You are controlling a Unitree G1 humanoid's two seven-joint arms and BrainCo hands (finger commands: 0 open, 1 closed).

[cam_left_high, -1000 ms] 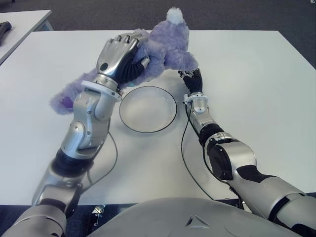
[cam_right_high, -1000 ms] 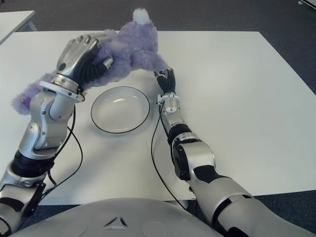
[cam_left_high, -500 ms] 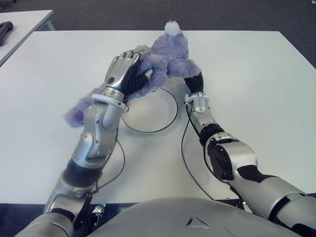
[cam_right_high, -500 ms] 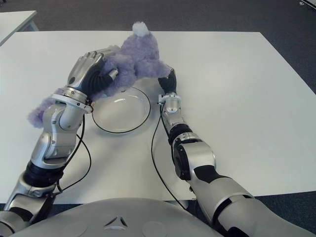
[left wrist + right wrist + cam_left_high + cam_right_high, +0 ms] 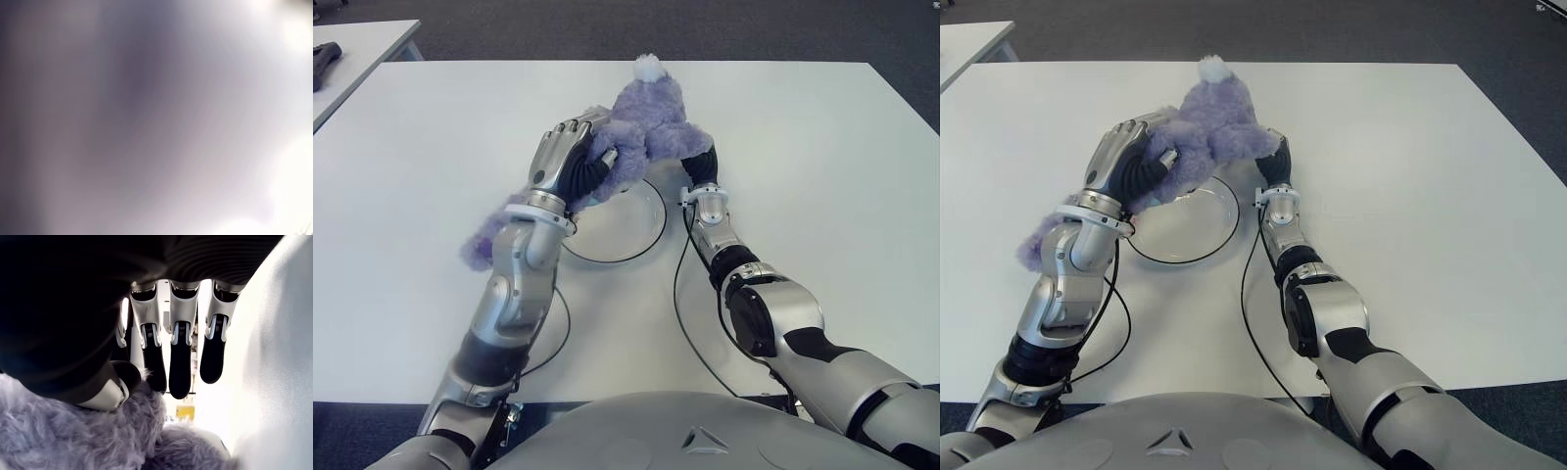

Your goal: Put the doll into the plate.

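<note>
White bench (image 5: 822, 147): glass plate (image 5: 641, 240); purple doll (image 5: 646, 127) over its far rim, grasped by left robot hand (image 5: 570, 162). Right robot hand (image 5: 702, 166) beside doll, fingers (image 5: 179, 367) extended, released.

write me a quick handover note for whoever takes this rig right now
Left hand: shut on the purple doll, holding it over the far rim of the plate.
Right hand: at the plate's right edge, under the doll's body; fingers extended, not gripping.
Done: doll picked up and brought to the plate.
Left: lower it into the plate, including the trailing limb on the left, then release.
</note>
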